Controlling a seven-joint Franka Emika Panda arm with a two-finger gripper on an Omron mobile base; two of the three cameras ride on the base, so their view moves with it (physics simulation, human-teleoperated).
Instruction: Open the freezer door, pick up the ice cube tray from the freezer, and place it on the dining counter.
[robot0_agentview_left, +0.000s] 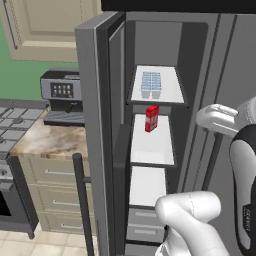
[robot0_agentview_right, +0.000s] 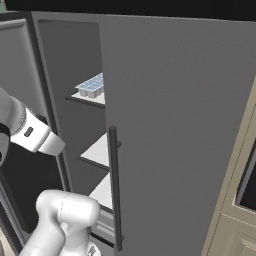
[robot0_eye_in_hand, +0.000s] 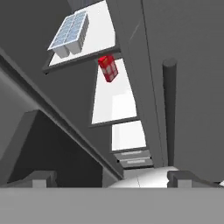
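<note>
The freezer door (robot0_agentview_left: 92, 125) stands swung open to the left, its dark handle (robot0_agentview_left: 82, 200) facing the room. Inside the freezer (robot0_agentview_left: 152, 145), the pale-blue ice cube tray (robot0_agentview_left: 151, 84) (robot0_agentview_right: 91, 85) (robot0_eye_in_hand: 70, 33) lies flat on the top white shelf. My gripper (robot0_eye_in_hand: 113, 178) is open, its fingertips wide apart with nothing between them. It hangs in front of the open compartment, above the tray's level, looking down at it. The dining counter is out of view.
A red carton (robot0_agentview_left: 151, 118) (robot0_eye_in_hand: 108, 68) stands on the middle shelf under the tray. Grey drawers (robot0_agentview_left: 145, 225) sit at the freezer's bottom. The wider plain door (robot0_agentview_right: 175, 125) with its handle (robot0_agentview_right: 114, 185) is close on the right. A coffee machine (robot0_agentview_left: 62, 95) on a small counter (robot0_agentview_left: 45, 137) is to the left.
</note>
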